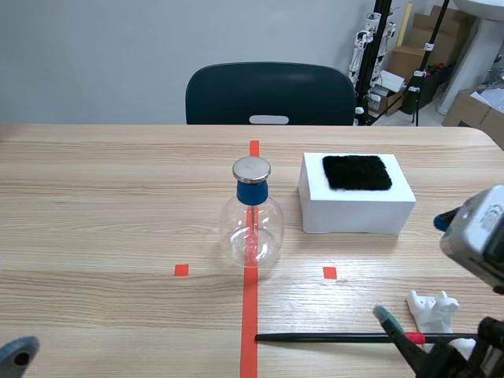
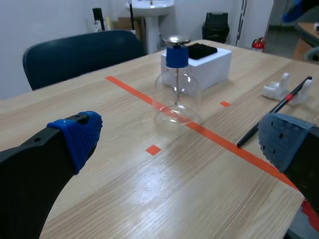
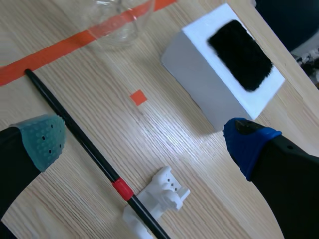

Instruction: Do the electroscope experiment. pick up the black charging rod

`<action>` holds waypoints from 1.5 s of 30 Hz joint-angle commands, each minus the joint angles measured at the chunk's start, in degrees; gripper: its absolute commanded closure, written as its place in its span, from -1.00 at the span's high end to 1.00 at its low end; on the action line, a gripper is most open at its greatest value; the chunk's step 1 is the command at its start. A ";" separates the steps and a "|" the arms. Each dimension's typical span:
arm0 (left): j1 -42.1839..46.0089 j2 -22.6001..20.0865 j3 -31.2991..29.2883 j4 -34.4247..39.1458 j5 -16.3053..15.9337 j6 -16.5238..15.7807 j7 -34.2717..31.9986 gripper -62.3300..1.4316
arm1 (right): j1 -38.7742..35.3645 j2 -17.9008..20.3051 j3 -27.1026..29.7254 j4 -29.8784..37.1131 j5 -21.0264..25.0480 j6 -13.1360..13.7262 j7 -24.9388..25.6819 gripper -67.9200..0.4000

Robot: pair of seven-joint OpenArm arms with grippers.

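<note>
We count one table (image 1: 94,205), one white box (image 1: 356,206) topped with fur (presumably for rubbing), one flask electroscope (image 1: 252,228), and one black charging rod (image 3: 79,137), its end propped on one white cradle (image 3: 159,196), likely for easier grasping. Our right gripper (image 3: 144,139) hovers above it, fingers spread. The left gripper (image 2: 182,139) is also spread and empty.

bright even light w/ faint soft shadow by white box (image 3: 199,89), pale glare on tabletop (image 2: 149,188) & metal cap (image 1: 251,168).

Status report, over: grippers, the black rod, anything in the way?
Left gripper open. Right gripper open, over black charging rod. Rod lying flat, ungripped, one end on white holder. Nothing blocking it.
</note>
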 commanded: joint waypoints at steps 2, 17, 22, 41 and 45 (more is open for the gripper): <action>-2.29 -0.28 0.24 -1.36 2.16 -3.30 -5.90 1.00 | 2.73 4.26 0.37 0.26 -0.74 4.85 -1.77 1.00; -13.35 0.07 9.88 -15.02 14.08 -5.05 -17.44 1.00 | 19.93 19.26 -10.40 -0.07 -1.03 25.42 -19.91 1.00; -15.37 0.07 12.13 -17.70 14.08 -4.83 -17.68 1.00 | 26.62 19.45 -19.28 -2.14 -2.49 25.42 -26.38 1.00; -20.11 1.03 15.39 -26.43 10.86 -1.42 -19.82 1.00 | 49.96 16.87 -47.74 -15.10 -0.44 25.42 -32.89 1.00; -20.11 1.86 15.39 -27.47 10.82 -1.36 -20.04 1.00 | 53.18 15.06 -52.11 -17.81 -0.24 25.42 -36.09 1.00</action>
